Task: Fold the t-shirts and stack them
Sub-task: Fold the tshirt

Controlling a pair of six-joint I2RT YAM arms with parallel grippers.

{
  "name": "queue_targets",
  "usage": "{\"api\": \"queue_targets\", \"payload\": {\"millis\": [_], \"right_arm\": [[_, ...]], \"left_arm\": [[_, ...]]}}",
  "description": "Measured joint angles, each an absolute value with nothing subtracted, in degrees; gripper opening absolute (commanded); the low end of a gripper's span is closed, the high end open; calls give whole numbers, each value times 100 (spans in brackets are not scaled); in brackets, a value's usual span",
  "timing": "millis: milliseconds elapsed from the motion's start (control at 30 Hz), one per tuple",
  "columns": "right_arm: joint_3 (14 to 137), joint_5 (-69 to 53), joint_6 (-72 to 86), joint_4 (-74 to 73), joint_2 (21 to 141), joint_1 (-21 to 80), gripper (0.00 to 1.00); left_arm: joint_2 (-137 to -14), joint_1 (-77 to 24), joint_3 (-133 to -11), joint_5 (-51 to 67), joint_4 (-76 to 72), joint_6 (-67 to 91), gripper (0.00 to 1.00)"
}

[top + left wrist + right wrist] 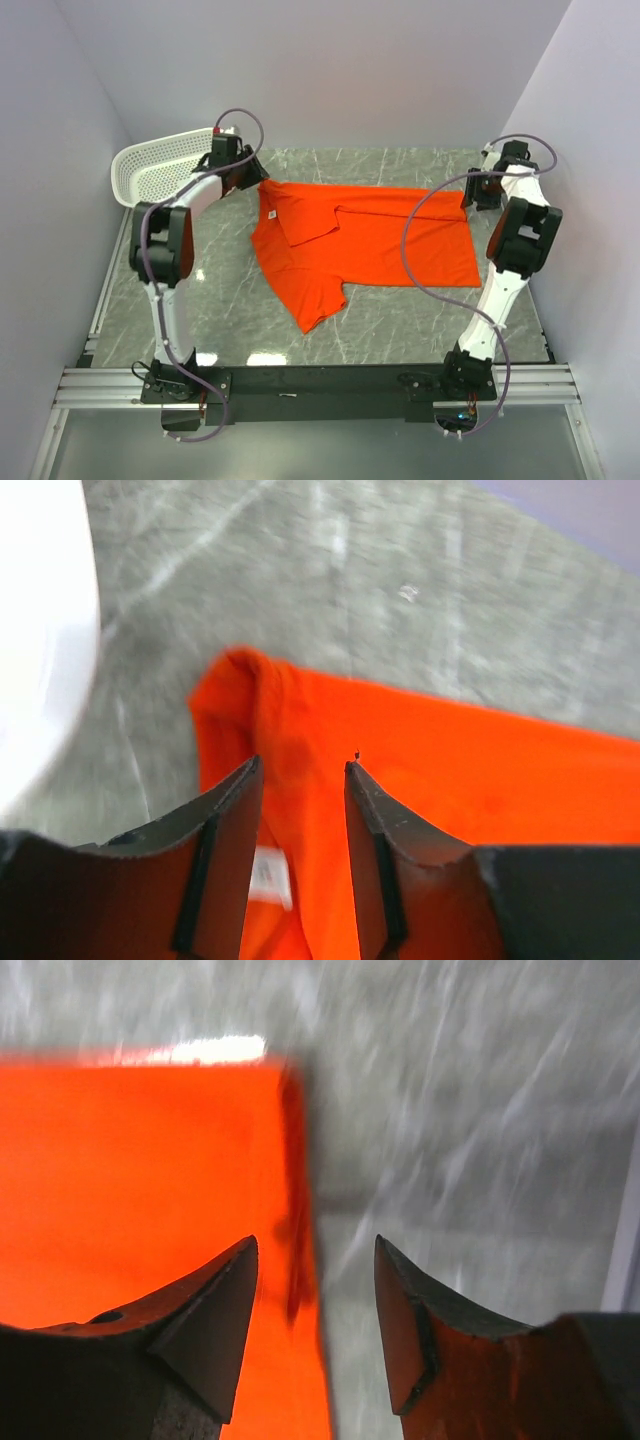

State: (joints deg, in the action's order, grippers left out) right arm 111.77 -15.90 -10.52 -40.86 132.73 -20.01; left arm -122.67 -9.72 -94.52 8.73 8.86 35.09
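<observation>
An orange-red t-shirt (370,245) lies partly folded on the grey table, neck end to the left, hem to the right, one sleeve pointing to the near side. Its white neck label (270,214) shows in the left wrist view (270,875) too. My left gripper (258,172) is open, its jaws just above the shirt's far left corner (300,765). My right gripper (470,192) is open above the shirt's far right corner, astride the hem edge (315,1245). Neither gripper holds cloth.
A white perforated basket (150,170) stands at the far left, behind the left arm; its rim shows in the left wrist view (40,630). Grey walls close in the table on three sides. A metal rail (320,385) runs along the near edge.
</observation>
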Motion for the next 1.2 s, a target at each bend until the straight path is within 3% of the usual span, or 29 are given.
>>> {"api": "queue_targets", "payload": {"millis": [133,267,300,333,367,467,600,800,933,1067,1200], "right_arm": [[10095,-1835,-1754,-3959,12326,-2001,58],[8886,-2543,-3131,-4171,11157,-2001,60],[8676,-2733,-3614,-4285,10958,-2001,62],[8383,-2976,-4377,-4567,10718,-2001,83],[8073,-3166,-5087,-4877,10510,-2001,88],[7026,-3413,-6801,-5623,10073,-1990,89],[5640,-3413,-7883,-5927,9524,-1809,90],[4508,-3551,-7870,-5166,7854,-701,94],[3924,-3553,-7089,-4178,6823,-202,97],[3789,-3380,-6136,-3203,6458,-185,97],[3765,-3304,-5518,-2606,6392,-185,97]], "left_arm": [[-11008,-982,-8272,1017,397,3520,50],[-9445,-985,-6737,1125,-30,3629,70],[-9115,-985,-6377,1144,-123,3680,71],[-8746,-982,-5964,1199,-187,3771,72],[-8401,-974,-5527,1280,-281,3870,72],[-7620,-930,-4182,1658,-624,4257,72],[-7201,-976,-2698,2137,-679,4904,71],[-6226,-2327,-1992,1990,-248,5806,70],[-5784,-3505,-1894,1490,-257,6834,60],[-5966,-4346,-1592,954,-198,8023,46],[-6764,-5030,-1900,569,145,8954,43]]}}
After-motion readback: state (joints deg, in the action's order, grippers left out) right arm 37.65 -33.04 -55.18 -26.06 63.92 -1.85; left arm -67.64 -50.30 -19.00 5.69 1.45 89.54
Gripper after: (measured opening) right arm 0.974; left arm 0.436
